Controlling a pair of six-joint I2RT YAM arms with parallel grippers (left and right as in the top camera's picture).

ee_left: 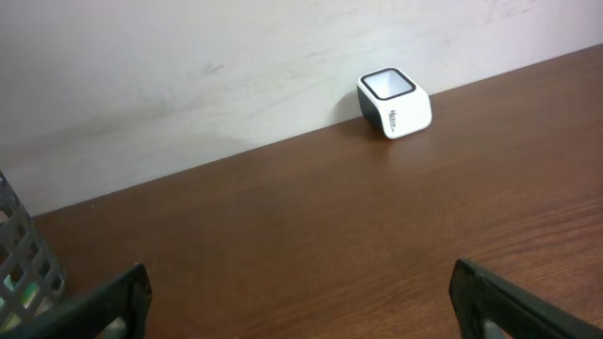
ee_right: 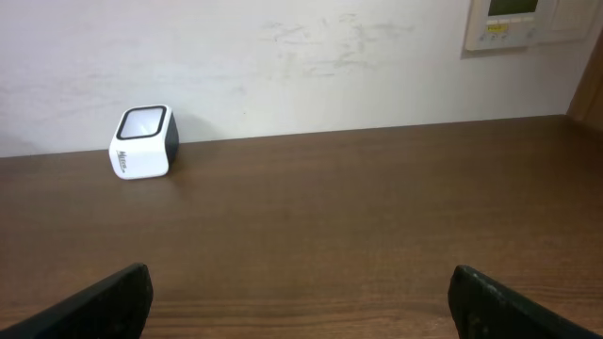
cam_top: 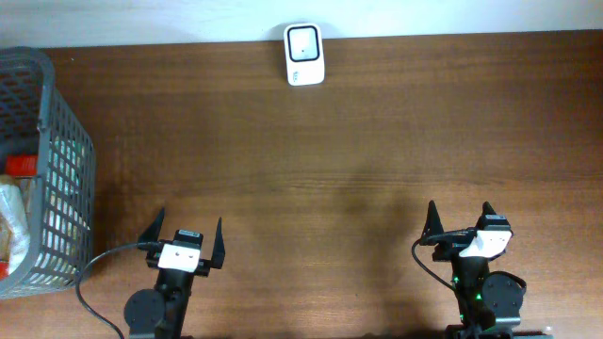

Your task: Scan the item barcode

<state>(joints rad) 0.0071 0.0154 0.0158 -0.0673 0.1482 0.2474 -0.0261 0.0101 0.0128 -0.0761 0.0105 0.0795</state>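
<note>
Seen from above, a dark brown wooden table [cam_top: 330, 169] fills the frame, with a strip of pale wall [cam_top: 452, 14] along the top edge. At top centre, against the wall, sits a small white box-shaped barcode scanner [cam_top: 304, 54] with a dark-rimmed square window on its upper face.

A grey plastic mesh basket [cam_top: 61, 188] stands at the left edge of the frame, partly cut off. It holds packaged items [cam_top: 11, 221], one with a red part near its upper side. They cannot be identified through the mesh, and no barcode can be made out.

At lower left, the left gripper [cam_top: 187, 226] is held well above the table just right of the basket. Its two black fingers are spread wide with nothing between them. A black cable [cam_top: 89, 282] loops from it toward the bottom edge. At lower right, the right gripper [cam_top: 460, 215] is likewise spread wide and grasps nothing. Both are well apart from the scanner and from each other.

The left wrist view shows the scanner in the upper right of the frame and a sliver of basket at the left edge. The right wrist view shows the scanner at upper left and a beige wall control panel [ee_right: 509, 24] at upper right.
</note>
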